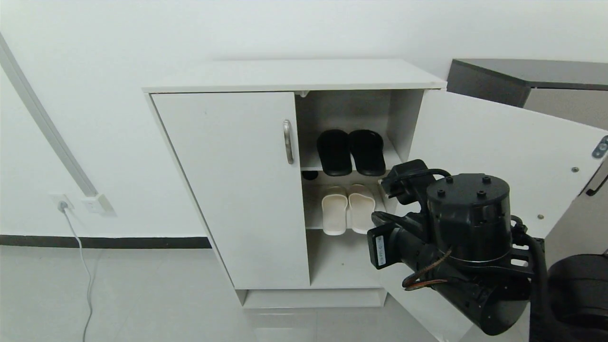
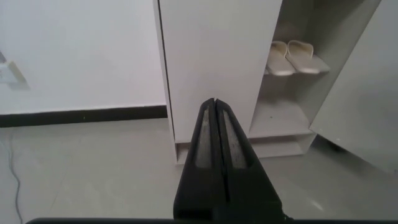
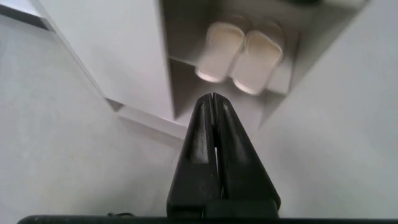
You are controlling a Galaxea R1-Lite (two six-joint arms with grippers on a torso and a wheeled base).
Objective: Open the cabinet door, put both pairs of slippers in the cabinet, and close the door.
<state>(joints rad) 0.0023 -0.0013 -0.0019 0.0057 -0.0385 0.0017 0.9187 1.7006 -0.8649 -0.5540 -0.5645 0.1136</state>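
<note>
The white cabinet [image 1: 294,76] stands against the wall. Its left door [image 1: 228,185] is closed, and its right door [image 1: 498,156] is swung wide open toward me. A black pair of slippers [image 1: 350,152] sits on the upper shelf. A white pair of slippers [image 1: 347,209] [image 2: 297,57] [image 3: 242,50] sits on the shelf below. My right arm [image 1: 456,237] is in front of the open door. The right gripper [image 3: 213,98] is shut and empty, pointing at the cabinet's lower part below the white pair. My left gripper [image 2: 214,102] is shut and empty, low in front of the closed door.
A wall socket [image 1: 61,205] with a grey cable trailing to the floor is at the left. A dark piece of furniture [image 1: 522,80] stands behind the open door at the right. Pale floor [image 1: 142,294] lies open in front of the cabinet.
</note>
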